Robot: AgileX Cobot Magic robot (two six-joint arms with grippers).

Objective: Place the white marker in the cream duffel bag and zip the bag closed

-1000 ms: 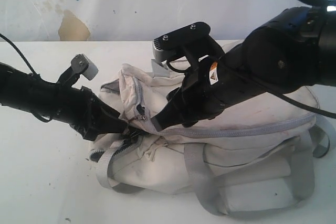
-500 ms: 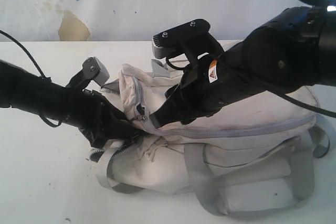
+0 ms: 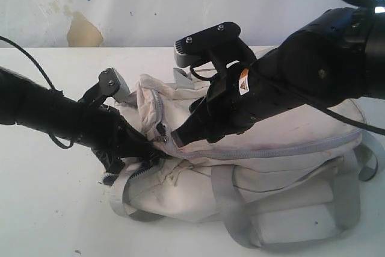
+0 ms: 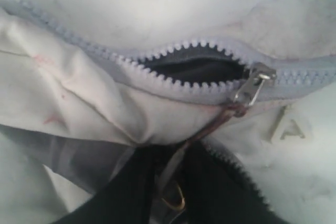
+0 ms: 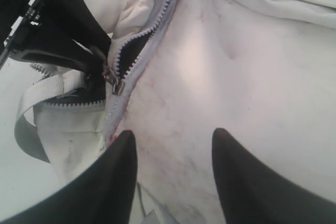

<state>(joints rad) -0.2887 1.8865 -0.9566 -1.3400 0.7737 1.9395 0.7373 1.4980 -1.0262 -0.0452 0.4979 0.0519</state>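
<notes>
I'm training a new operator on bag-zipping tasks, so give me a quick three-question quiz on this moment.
1. What shows inside the zipper gap of the cream duffel bag?
2. True or false: that zipper is fully closed.
3. The right gripper is: A) open over bag fabric; B) shut on a strap; C) holding a marker.
Key: 1 dark lining; 2 false; 3 A.

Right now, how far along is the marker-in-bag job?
Done: no marker in sight, presumably inside the cream duffel bag; its zipper is joined along most of the top. In hand: left gripper looks pinched on the pull cord. Left: a short open gap to close.
</notes>
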